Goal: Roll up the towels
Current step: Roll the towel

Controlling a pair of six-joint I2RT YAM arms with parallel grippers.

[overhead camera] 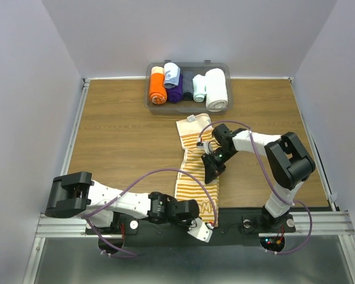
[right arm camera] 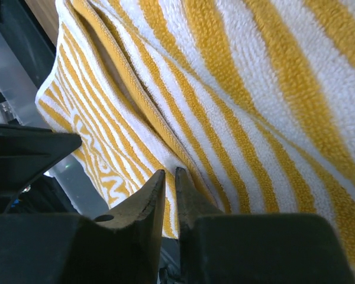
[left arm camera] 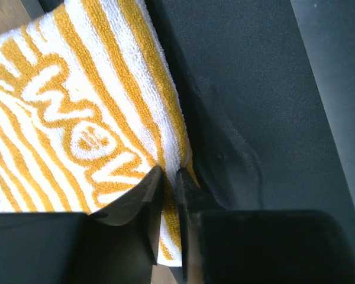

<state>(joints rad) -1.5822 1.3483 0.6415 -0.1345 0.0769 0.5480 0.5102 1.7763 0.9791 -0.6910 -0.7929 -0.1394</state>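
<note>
The yellow-and-white striped towel [overhead camera: 192, 177] lies stretched lengthwise on the table, its lettered end at the near edge. My left gripper [overhead camera: 209, 226] sits at that end's left corner. In the left wrist view, the left gripper [left arm camera: 168, 171] is shut on the hem of the striped towel [left arm camera: 77, 118]. My right gripper [overhead camera: 212, 170] is halfway up the towel's right edge. In the right wrist view, it [right arm camera: 170, 171] is slightly open at a raised fold of the striped towel [right arm camera: 225, 89]. A pale blue rolled towel [overhead camera: 171, 74] lies in the bin.
A grey bin [overhead camera: 187, 64] at the back of the wooden table [overhead camera: 118, 136] holds an orange roll [overhead camera: 157, 87], a purple roll [overhead camera: 176, 92], a dark roll and a thick white roll [overhead camera: 216, 89]. The black base plate [left arm camera: 254, 89] lies on both sides of the towel's near corner.
</note>
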